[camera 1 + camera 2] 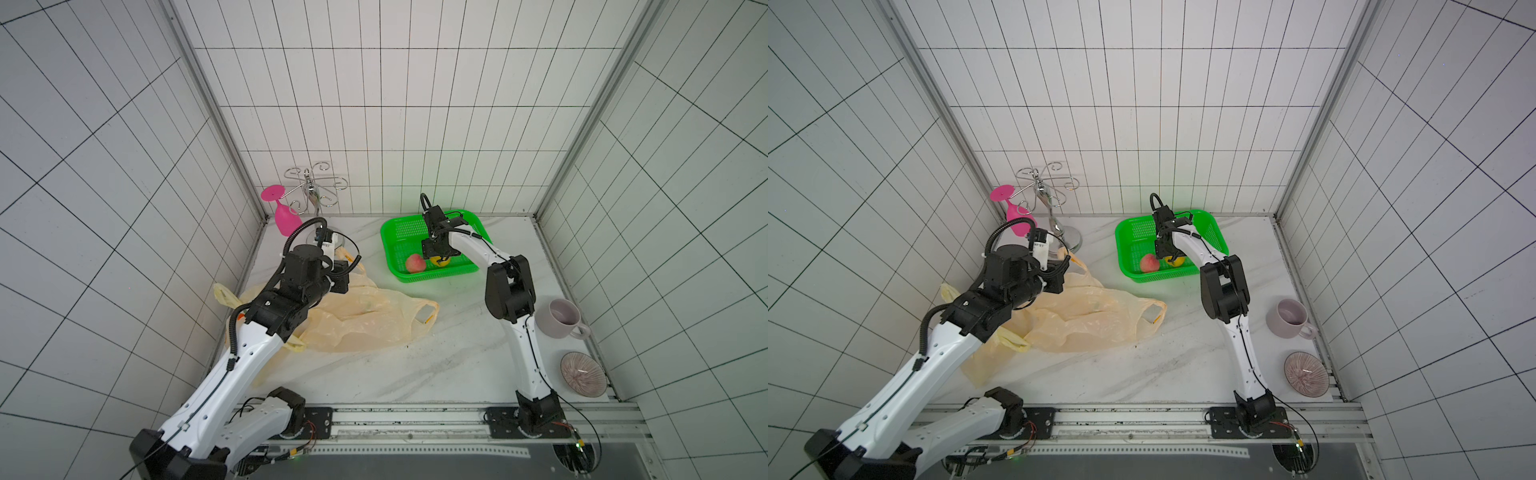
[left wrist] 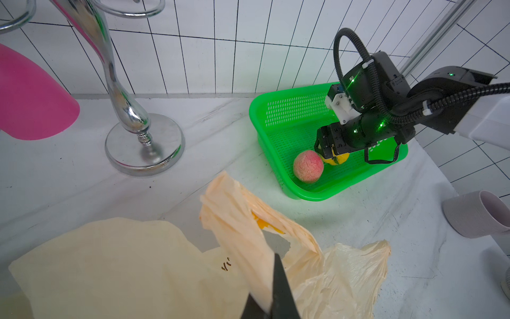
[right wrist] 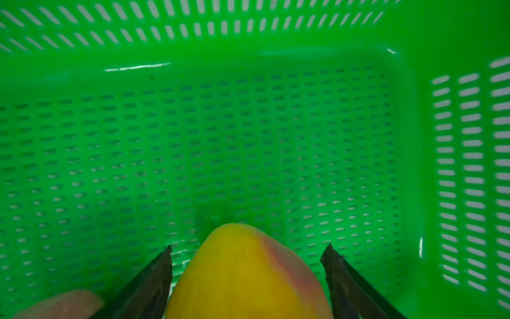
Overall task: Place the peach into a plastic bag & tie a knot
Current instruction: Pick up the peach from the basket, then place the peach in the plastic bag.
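Observation:
The peach (image 1: 414, 263) (image 1: 1149, 263) (image 2: 308, 166), pink-red and round, lies in the green basket (image 1: 384, 245) (image 2: 252, 116) beside a yellow fruit (image 1: 441, 262) (image 3: 245, 273). My right gripper (image 1: 436, 257) (image 3: 248, 247) is down in the basket, open, its jaws on either side of the yellow fruit with small gaps; the peach (image 3: 58, 303) sits just outside one finger. The pale orange plastic bag (image 1: 365, 316) (image 1: 1092, 316) (image 2: 110, 262) lies crumpled on the table. My left gripper (image 1: 343, 280) (image 2: 271, 276) is shut on a raised fold of it.
A chrome hanging stand (image 1: 313, 191) with a pink glass (image 1: 284, 216) occupies the back left corner. A lilac mug (image 1: 561, 318) and a ribbed saucer (image 1: 583, 374) stand along the right edge, close to my right arm. Walls enclose three sides.

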